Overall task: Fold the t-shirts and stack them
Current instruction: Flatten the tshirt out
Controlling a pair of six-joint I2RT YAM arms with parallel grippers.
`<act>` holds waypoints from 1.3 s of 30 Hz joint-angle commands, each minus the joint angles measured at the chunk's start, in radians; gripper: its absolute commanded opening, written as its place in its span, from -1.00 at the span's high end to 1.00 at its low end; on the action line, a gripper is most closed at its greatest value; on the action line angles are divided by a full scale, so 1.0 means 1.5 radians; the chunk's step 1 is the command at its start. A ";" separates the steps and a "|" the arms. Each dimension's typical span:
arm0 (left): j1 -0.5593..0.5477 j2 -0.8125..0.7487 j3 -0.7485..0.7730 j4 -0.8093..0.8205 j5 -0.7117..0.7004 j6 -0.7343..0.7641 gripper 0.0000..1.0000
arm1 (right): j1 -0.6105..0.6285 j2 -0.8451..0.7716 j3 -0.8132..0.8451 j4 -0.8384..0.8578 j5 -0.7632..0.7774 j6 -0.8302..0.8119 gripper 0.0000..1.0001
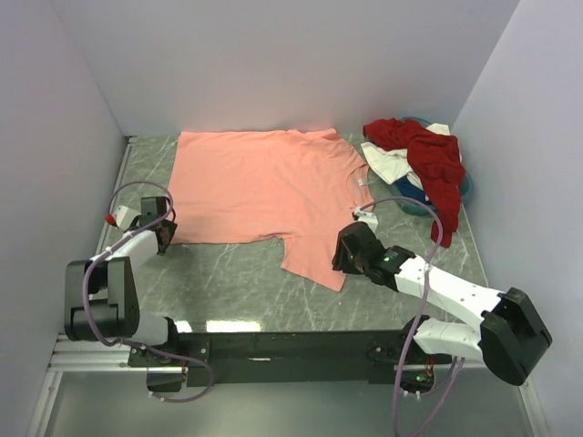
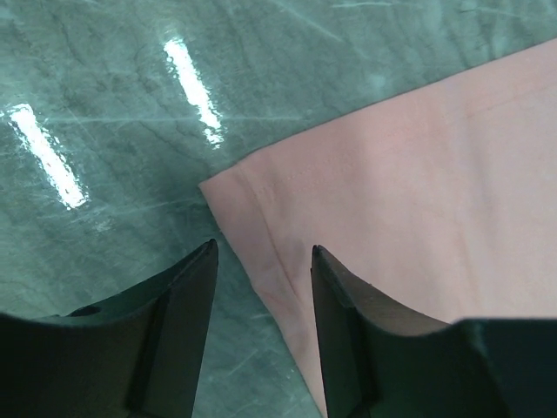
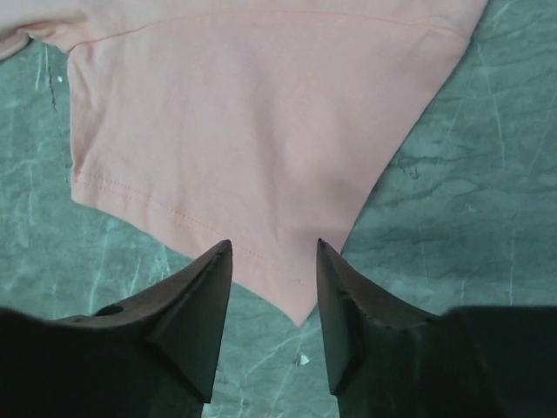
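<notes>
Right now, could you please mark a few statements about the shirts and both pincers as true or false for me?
1. The salmon-pink shirt lies spread out on the table. True.
2. The left pincer is shut on the shirt. False: it is open, astride the hem near a corner.
3. The dark red shirt tops a crumpled pile at the far right. True.
4. The right pincer hovers over that pile. False: it is open at the salmon-pink shirt's near pointed corner.
</notes>
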 commanded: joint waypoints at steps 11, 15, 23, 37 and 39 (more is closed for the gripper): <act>0.022 0.099 0.067 0.011 -0.002 -0.011 0.32 | -0.050 -0.069 -0.076 0.036 -0.095 0.058 -0.26; 0.023 0.105 0.070 0.009 0.003 -0.004 0.78 | -0.049 -0.059 -0.093 0.055 -0.127 0.078 -0.27; 0.023 0.054 0.026 0.018 -0.001 0.001 0.99 | -0.008 -0.025 -0.117 0.087 -0.110 0.135 -0.27; 0.023 0.014 0.002 0.026 0.002 0.026 0.99 | 0.008 -0.037 -0.094 0.015 -0.013 0.160 0.98; 0.022 -0.005 0.001 0.018 -0.008 0.028 0.99 | 0.006 -0.071 -0.084 -0.012 0.015 0.152 1.00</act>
